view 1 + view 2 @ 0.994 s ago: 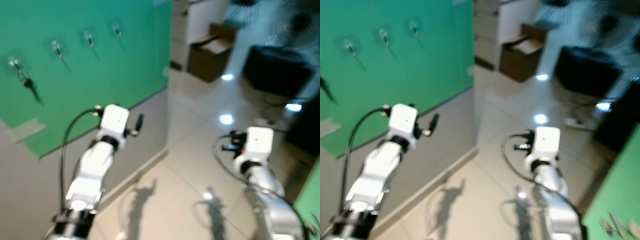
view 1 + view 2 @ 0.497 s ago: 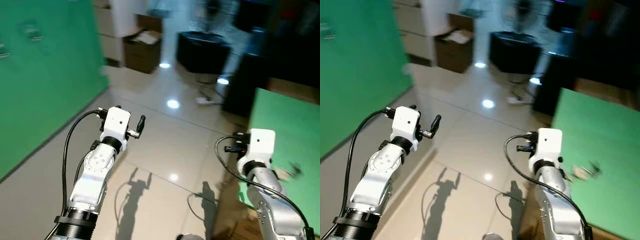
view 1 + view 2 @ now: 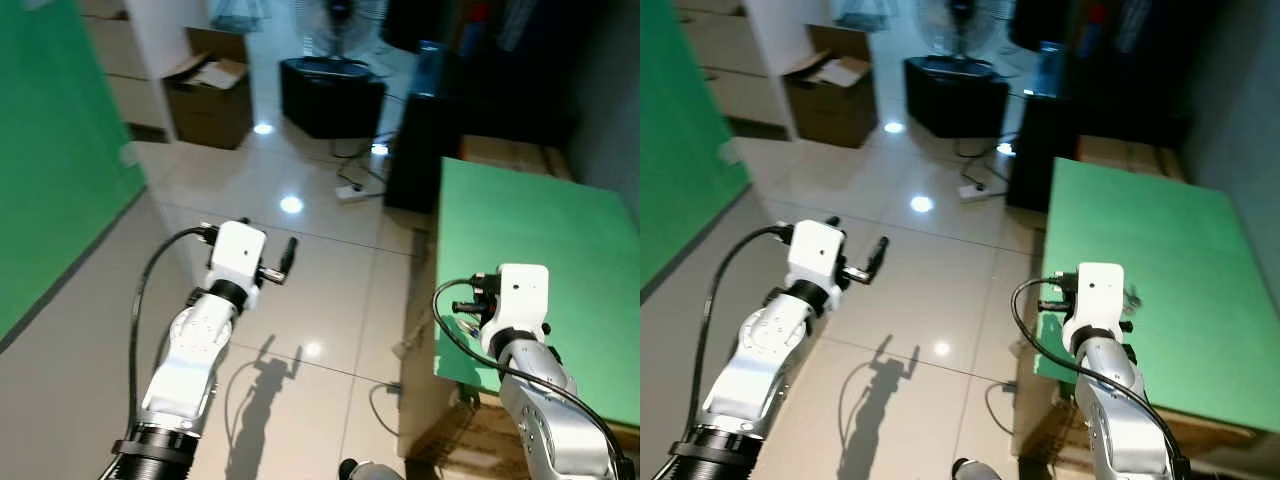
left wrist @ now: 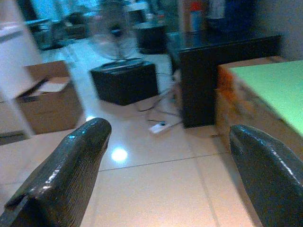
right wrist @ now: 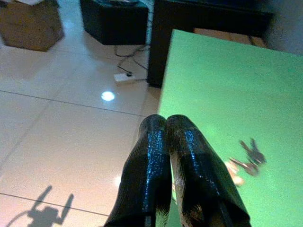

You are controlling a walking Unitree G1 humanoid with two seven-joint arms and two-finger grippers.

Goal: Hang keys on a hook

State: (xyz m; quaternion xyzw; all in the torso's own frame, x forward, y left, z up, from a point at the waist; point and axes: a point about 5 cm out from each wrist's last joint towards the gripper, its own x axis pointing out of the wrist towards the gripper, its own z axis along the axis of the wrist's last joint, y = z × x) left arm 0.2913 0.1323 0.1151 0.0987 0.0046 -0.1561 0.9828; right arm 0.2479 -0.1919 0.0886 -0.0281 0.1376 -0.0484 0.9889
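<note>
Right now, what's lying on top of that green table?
On the green table lies a small bunch of keys, beyond the right gripper, whose shut fingers cover a strip of the near edge. The far part looks bare.

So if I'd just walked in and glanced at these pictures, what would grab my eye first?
Probably the two silver arms reaching out over a glossy tiled floor, the left gripper with its black fingers spread wide, the right gripper pressed shut. Next, the bright green table on the robot's right, with a small bunch of keys lying on it just past the right gripper. A green wall runs along the left.
</note>
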